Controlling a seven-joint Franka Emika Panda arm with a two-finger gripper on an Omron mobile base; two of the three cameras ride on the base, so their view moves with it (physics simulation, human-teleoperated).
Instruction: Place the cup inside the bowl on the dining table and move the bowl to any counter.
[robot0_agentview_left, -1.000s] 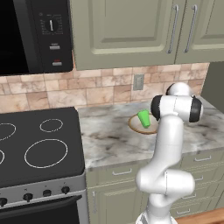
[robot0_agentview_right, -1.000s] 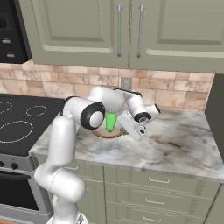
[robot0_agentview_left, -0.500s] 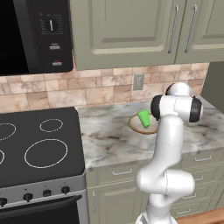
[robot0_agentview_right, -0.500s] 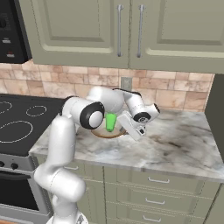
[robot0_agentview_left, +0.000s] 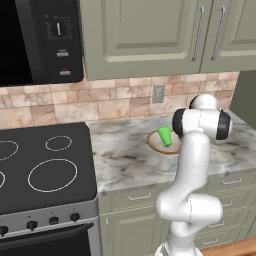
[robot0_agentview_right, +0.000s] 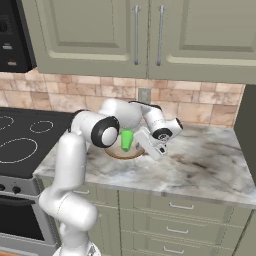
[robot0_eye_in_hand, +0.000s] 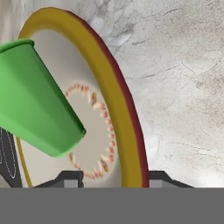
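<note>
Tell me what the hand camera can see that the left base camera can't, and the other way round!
Hand view alone: the ring of little red marks painted inside the bowl, and the two dark fingertips sitting on either side of its rim.

Left base view alone: the microwave, the brick wall, the cupboards and the white arm.

Both: the green cup leaning inside the bowl, on the marble counter.

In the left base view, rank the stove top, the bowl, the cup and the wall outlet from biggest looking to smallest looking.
1. stove top
2. bowl, partly behind the arm
3. cup and wall outlet: they look about alike, so I won't rank them.
</note>
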